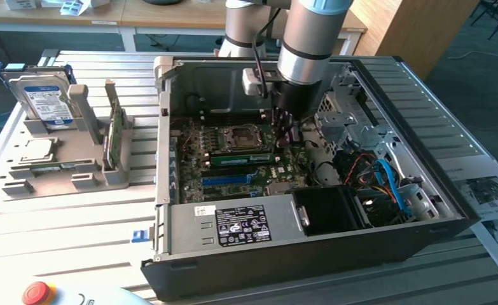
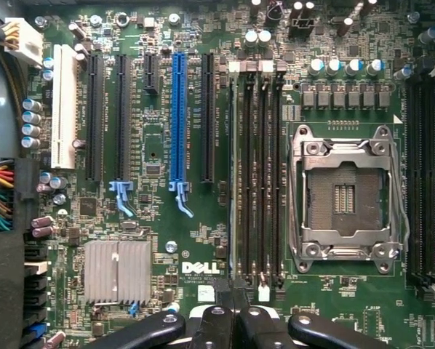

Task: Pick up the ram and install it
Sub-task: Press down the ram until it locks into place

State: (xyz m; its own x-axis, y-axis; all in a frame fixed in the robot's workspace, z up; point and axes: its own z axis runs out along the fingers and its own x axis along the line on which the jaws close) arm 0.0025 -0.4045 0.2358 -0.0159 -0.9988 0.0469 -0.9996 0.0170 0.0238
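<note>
"Looking into the open black computer case [image 1: 317, 267], where is the thin green ram stick [image 1: 240, 159]?"

"Standing among the long black memory slots [image 2: 265, 174] on the green motherboard [image 2: 159, 218], just beside the silver processor socket [image 2: 345, 196]. The black two-fingered gripper [image 1: 284, 130] hangs at that row's end with its fingers pressed together, nothing between them."

"Is it touching the stick?"

"Can't tell from here."

"Anything crowding it?"

"Blue cables [image 1: 385, 178] and metal drive cages [image 1: 355, 124] on the exterior view's right, the labelled grey power supply [image 1: 231, 225] in front. Outside, a grey holder [image 1: 53, 175] keeps a blue-labelled hard drive [image 1: 43, 98] and a green card on edge [image 1: 113, 136]."
</note>
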